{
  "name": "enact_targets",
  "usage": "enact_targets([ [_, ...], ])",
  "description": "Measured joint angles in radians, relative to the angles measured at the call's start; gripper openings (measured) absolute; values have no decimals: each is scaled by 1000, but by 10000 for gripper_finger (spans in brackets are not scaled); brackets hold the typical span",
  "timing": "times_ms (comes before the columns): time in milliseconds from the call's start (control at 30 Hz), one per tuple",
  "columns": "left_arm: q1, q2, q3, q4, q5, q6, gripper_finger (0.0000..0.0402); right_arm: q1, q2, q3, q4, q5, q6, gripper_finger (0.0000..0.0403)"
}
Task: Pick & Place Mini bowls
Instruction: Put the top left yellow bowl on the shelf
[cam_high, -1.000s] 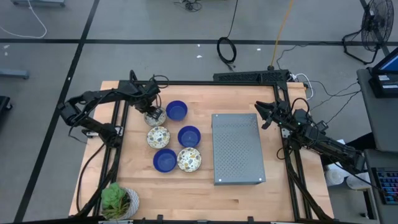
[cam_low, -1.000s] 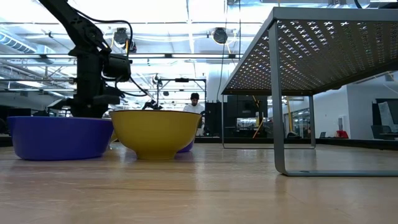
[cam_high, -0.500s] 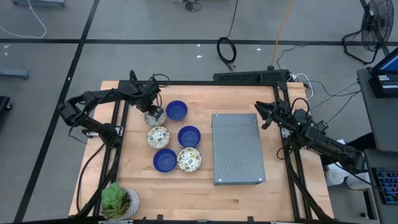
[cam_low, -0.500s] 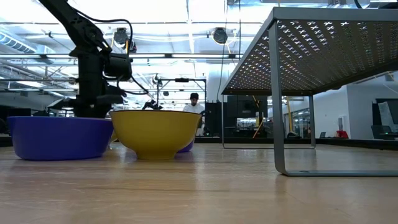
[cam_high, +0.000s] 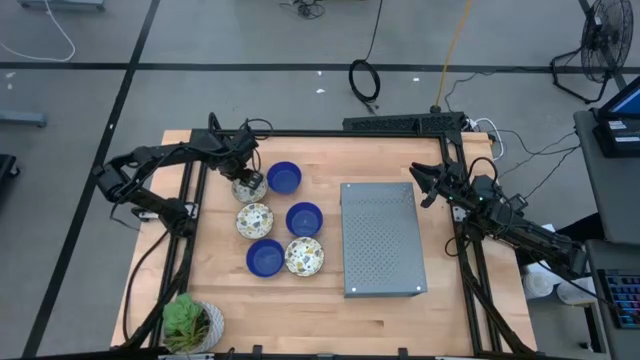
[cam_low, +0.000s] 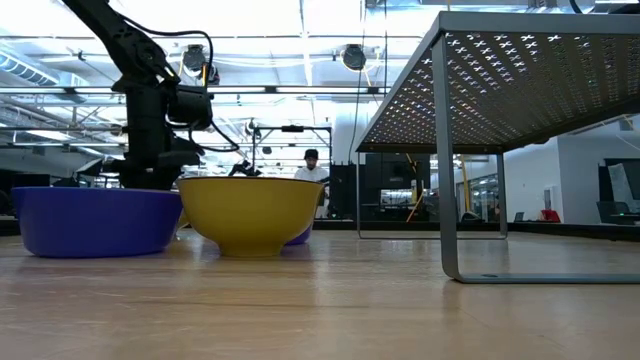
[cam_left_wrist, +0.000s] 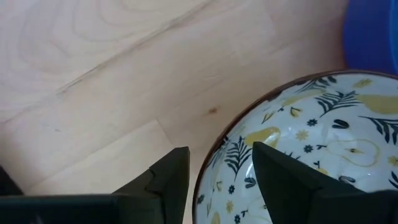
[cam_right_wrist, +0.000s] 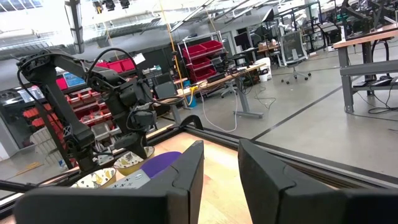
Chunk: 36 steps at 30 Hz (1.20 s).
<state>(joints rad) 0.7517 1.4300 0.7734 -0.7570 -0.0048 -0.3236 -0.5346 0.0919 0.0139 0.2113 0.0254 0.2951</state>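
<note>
Six mini bowls sit in a cluster on the wooden table. Three are blue (cam_high: 284, 178) (cam_high: 304, 218) (cam_high: 265, 256). Three are cream with a floral pattern (cam_high: 254, 219) (cam_high: 304, 256), the third (cam_high: 251, 188) lying under my left gripper (cam_high: 245, 178). In the left wrist view my open left gripper (cam_left_wrist: 221, 152) straddles that bowl's rim (cam_left_wrist: 208, 165), one finger outside it and one above the inside; no touch shows. My right gripper (cam_high: 428, 185) waits open (cam_right_wrist: 221, 162) above the table's right edge.
A grey perforated metal platform (cam_high: 380, 238) stands on legs right of the bowls. A white pot with a green plant (cam_high: 190, 322) sits at the near left corner. In the low view a blue bowl (cam_low: 95, 220) and a yellow-sided bowl (cam_low: 250, 215) stand closest.
</note>
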Motion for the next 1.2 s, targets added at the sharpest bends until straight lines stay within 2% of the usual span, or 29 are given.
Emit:
enact_targets([
  [433,0,0,0,0,-5,28,168,0,0,0,0,0,0,89],
  [533,0,0,0,-5,2,36,131,0,0,0,0,0,0,89],
  [700,1,-6,5,-22,32,88,25,0,0,0,0,0,0,89],
  [800,-3,-42,5,-21,23,95,17,0,0,0,0,0,0,89],
  [1000,-66,-209,68,-58,-172,94,10,0,0,0,-8,0,0,89],
  [1133,-134,-315,142,-76,-243,117,10,0,1,0,-7,0,0,89],
  [1200,-188,-360,178,-7,-273,169,10,0,1,0,-5,0,0,89],
])
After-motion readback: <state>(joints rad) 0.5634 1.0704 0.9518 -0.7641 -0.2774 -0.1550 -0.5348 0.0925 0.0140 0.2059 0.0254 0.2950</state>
